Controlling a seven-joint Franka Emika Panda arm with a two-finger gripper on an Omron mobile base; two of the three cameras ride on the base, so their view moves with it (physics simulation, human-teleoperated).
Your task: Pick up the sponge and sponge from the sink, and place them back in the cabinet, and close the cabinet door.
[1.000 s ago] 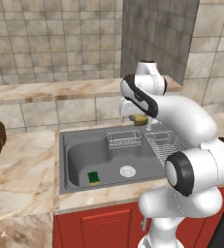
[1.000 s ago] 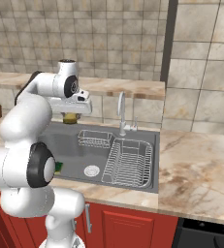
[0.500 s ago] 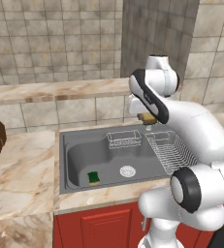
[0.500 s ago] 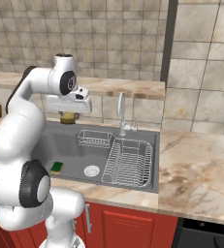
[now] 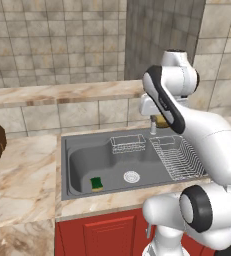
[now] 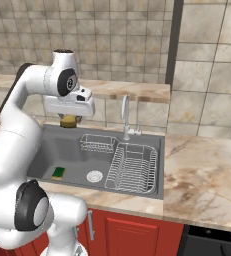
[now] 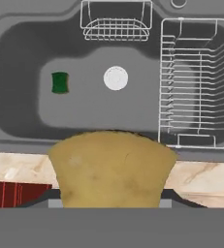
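Legibly, no writing or brand marks can be made out on any surface. Around the grey sink (image 5: 67, 165) sit a round white drain (image 5: 131, 176), a small wire rack (image 5: 127, 144), a ribbed draining rack (image 5: 176, 156), a tap (image 6: 125, 116) and marble counter (image 5: 22, 175). Gripper (image 6: 69, 121), raised above the basin, is clamped on the tan sponge (image 7: 112, 167); the green-topped sponge (image 5: 96, 184) lies on the basin floor, left of the drain.
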